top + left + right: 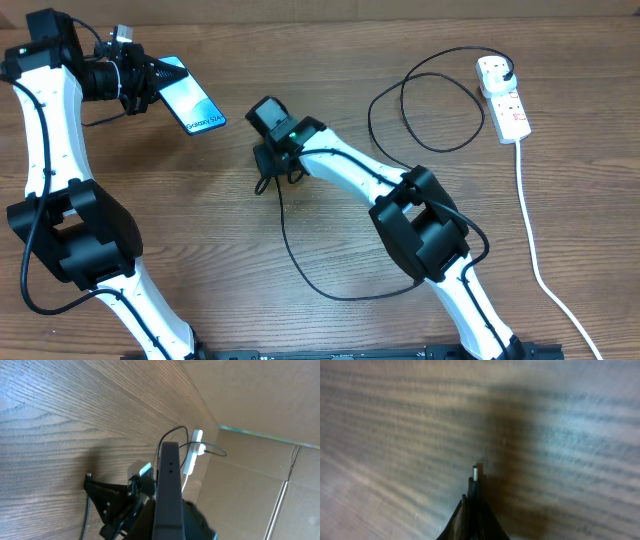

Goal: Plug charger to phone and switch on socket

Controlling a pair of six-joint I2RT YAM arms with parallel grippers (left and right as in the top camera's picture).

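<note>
The right gripper point(471, 502) is clenching the charger point(475, 473), tip jutting just ahead; the left gripper point(143, 80) is grasping the phone point(193, 100). Lining the tip squarely with the phone's end is needing care.

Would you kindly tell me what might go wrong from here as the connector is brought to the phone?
1. The right pincer pinches the charger near its tip, which could twist on contact.
2. The phone hangs tilted in the left pincer and may pivot when pushed.
3. The slack cable loops past the right arm and could snag, tugging the socket.
</note>
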